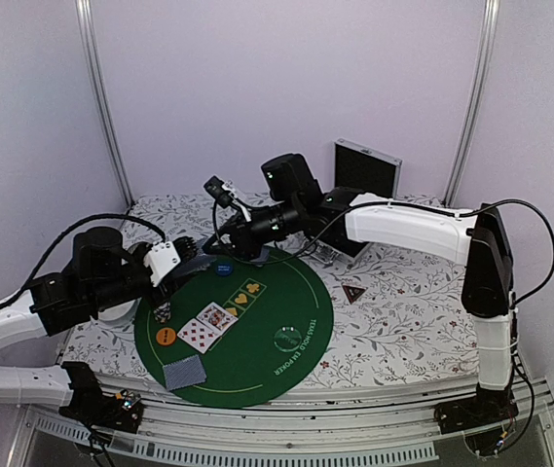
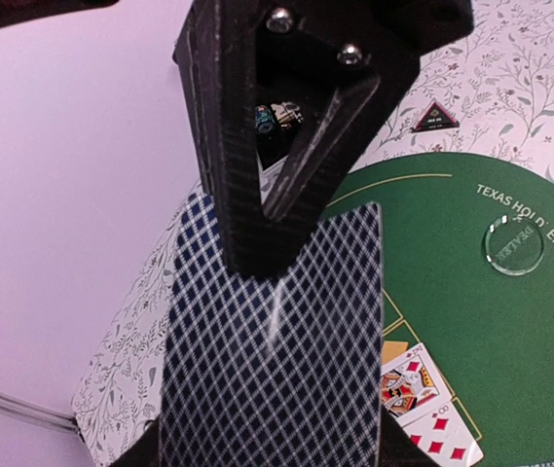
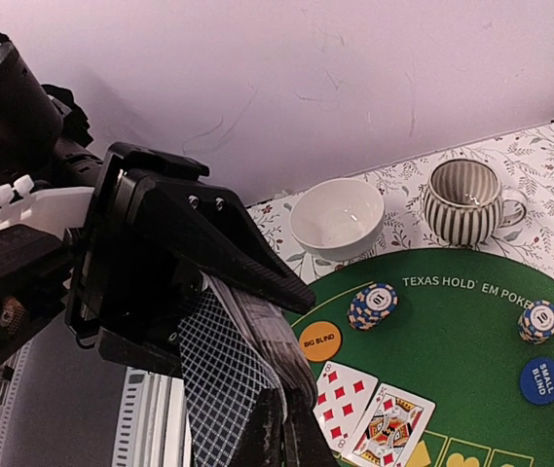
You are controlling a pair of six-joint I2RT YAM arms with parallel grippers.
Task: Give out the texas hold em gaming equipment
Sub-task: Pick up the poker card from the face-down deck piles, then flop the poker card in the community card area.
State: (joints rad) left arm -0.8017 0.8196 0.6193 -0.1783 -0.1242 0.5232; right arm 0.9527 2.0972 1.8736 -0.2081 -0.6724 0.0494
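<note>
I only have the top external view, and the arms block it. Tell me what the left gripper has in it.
Observer: Both wrist views show the left gripper clamped on a deck of blue-backed cards.
Operator: Now report the right gripper.
Observer: In the right wrist view the right gripper is shut. It looks pinched on the edge of one blue-backed card beside that deck.
Operator: Read me the orange disc.
Observer: The orange disc is printed BIG BLIND.
</note>
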